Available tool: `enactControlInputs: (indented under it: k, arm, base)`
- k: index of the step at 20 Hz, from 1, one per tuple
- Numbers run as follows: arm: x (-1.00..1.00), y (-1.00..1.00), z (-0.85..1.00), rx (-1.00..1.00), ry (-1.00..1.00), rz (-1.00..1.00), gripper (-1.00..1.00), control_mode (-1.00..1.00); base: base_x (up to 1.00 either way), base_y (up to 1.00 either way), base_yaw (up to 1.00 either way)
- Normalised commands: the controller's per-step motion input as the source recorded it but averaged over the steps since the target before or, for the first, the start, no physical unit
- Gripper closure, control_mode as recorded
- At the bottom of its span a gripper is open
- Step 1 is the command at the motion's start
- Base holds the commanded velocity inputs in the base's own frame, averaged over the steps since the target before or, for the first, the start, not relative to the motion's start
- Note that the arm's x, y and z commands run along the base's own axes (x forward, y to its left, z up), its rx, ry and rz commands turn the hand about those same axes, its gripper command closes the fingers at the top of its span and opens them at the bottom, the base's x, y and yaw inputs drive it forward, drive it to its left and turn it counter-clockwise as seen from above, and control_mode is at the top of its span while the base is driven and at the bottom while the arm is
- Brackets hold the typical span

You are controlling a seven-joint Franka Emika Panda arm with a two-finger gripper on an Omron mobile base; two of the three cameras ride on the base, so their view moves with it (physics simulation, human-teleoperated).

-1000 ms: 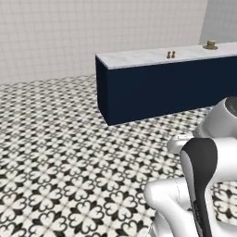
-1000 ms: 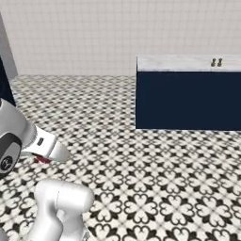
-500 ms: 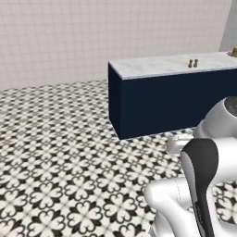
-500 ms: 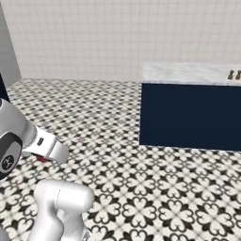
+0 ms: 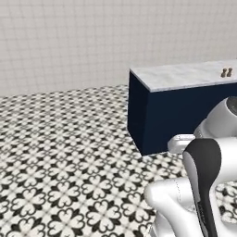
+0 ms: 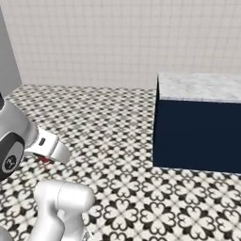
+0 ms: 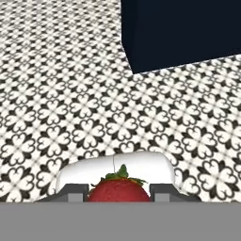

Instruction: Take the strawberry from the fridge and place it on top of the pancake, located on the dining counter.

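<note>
My gripper [image 7: 118,194] is shut on the strawberry [image 7: 118,189], a bright-red fruit with a green leafy cap that sits between the two dark fingertips. In the right base view the hand hangs low over the patterned floor with a speck of the red strawberry [image 6: 44,160] under it. The dining counter [image 5: 185,77], a marble top on a navy base, stands ahead to the right; its end also shows in the right base view [image 6: 202,87], and its navy base [image 7: 183,33] shows in the hand view. The pancake and its plate are out of view.
Two brown pepper mills [image 5: 226,72] stand on the counter top near the right edge. Black-and-white patterned floor [image 5: 69,152] spreads between me and the counter. A white tiled wall [image 6: 117,42] closes the back. A tall grey panel [image 6: 7,56] rises at the left edge.
The whole picture has shifted: the counter has slid to the right and grown larger in both base views, so the base has moved. The arm keeps its pose.
</note>
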Motion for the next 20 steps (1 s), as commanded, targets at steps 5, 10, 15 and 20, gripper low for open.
enactControlInputs:
  k: [5, 10, 15, 20]
  arm:
    - [0.00, 0.00, 0.00, 0.00, 0.00, 0.00, 1.00, 1.00]
    - [0.00, 0.00, 0.00, 0.00, 0.00, 0.00, 1.00, 1.00]
    - [0.00, 0.00, 0.00, 0.00, 0.00, 0.00, 1.00, 1.00]
    - [0.00, 0.00, 0.00, 0.00, 0.00, 0.00, 1.00, 1.00]
  base:
    - [1.00, 0.86, 0.00]
    - [1.00, 0.65, -0.03]
    - [1.00, 0.57, -0.04]
    - [1.00, 0.47, -0.07]
